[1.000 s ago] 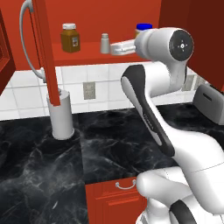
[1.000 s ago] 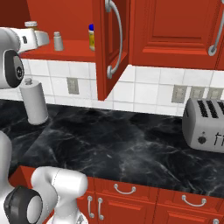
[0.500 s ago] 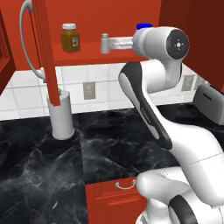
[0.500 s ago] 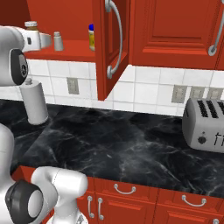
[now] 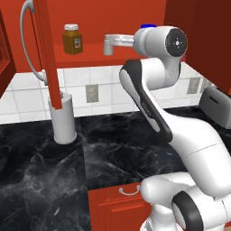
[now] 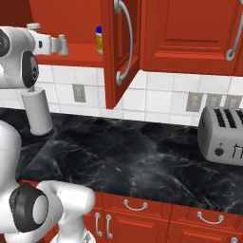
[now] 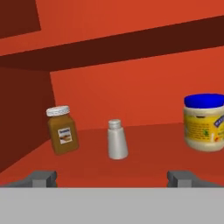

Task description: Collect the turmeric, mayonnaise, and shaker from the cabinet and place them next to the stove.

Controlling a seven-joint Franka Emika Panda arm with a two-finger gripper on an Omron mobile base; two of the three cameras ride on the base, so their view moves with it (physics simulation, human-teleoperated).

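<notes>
The wide-open, empty gripper is being advanced into the cabinet, nearer than before, toward the shaker at twelve o'clock.

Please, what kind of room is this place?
It looks like a home kitchen: a red wall cabinet above a black marble counter, a toaster by the tiled wall, and jars such as mayonnaise on the shelf.

mayonnaise mostly behind arm

Toaster on black counter (paper-towel roll opposite).
</notes>
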